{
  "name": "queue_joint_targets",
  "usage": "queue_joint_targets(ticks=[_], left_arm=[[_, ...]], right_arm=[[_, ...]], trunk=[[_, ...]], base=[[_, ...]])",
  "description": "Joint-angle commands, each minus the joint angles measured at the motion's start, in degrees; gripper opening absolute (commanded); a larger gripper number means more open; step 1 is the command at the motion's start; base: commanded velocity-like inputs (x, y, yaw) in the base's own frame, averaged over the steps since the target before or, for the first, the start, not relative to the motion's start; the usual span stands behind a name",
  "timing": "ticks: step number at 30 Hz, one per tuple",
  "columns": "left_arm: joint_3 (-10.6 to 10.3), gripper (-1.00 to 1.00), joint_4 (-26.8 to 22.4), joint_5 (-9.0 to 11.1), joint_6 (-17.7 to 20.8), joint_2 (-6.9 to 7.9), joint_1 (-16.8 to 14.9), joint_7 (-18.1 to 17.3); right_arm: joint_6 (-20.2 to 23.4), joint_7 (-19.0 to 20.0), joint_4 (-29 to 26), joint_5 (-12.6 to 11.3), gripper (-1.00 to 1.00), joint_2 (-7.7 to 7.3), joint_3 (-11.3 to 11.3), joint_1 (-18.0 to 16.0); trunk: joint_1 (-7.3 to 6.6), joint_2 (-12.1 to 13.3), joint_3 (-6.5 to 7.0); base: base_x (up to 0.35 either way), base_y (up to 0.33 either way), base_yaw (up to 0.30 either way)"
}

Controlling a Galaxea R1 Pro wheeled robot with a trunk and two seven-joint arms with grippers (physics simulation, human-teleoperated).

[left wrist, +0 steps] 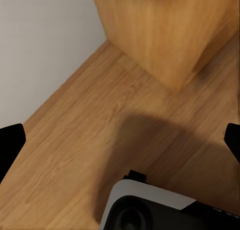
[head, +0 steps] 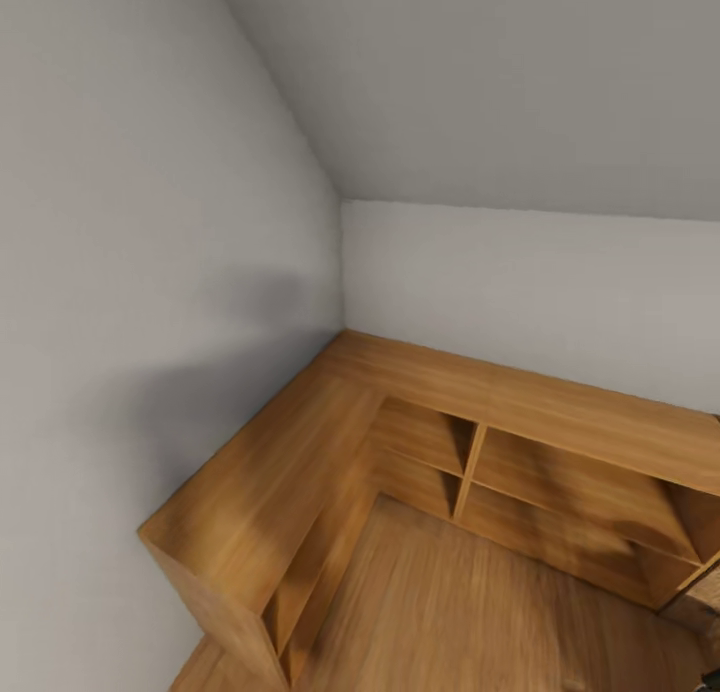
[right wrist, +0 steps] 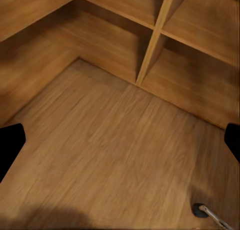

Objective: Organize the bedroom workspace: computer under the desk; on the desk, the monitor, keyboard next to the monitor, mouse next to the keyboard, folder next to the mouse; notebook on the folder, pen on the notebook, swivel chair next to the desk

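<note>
I am facing a corner of a room with pale grey walls (head: 150,222) and a light wood plank floor (head: 480,602). My left gripper (left wrist: 120,142) hangs over bare floor. Its black fingertips (left wrist: 10,145) stand wide apart at the frame's edges, open, with nothing between them. My right gripper (right wrist: 120,142) is likewise open over bare floor, its fingertips (right wrist: 232,140) spread wide. The task's desk items are out of view.
A low L-shaped light wood shelf unit (head: 300,452) with open compartments (head: 430,452) wraps the corner. One end of it (left wrist: 165,35) stands close to my left gripper. My own grey and black base (left wrist: 150,210) is below. A small dark wheel on a silver bar (right wrist: 202,210) lies near the right gripper.
</note>
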Motion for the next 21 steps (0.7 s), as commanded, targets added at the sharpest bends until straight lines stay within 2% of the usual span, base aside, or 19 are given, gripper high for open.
queue_joint_targets(ticks=[1,21], left_arm=[[-0.49,1.0,-0.02,0.25,-0.18,0.03,-0.05,0.47],[-0.49,1.0,-0.02,0.25,-0.18,0.02,-0.03,0.47]], right_arm=[[-0.11,-0.6,0.11,0.58,1.0,0.01,0.12,-0.08],[-0.11,-0.6,0.11,0.58,1.0,0.06,0.12,-0.08]], trunk=[[0.03,-0.11,-0.11],[0.03,-0.11,-0.11]], base=[[0.0,0.0,-0.298],[0.0,0.0,-0.298]])
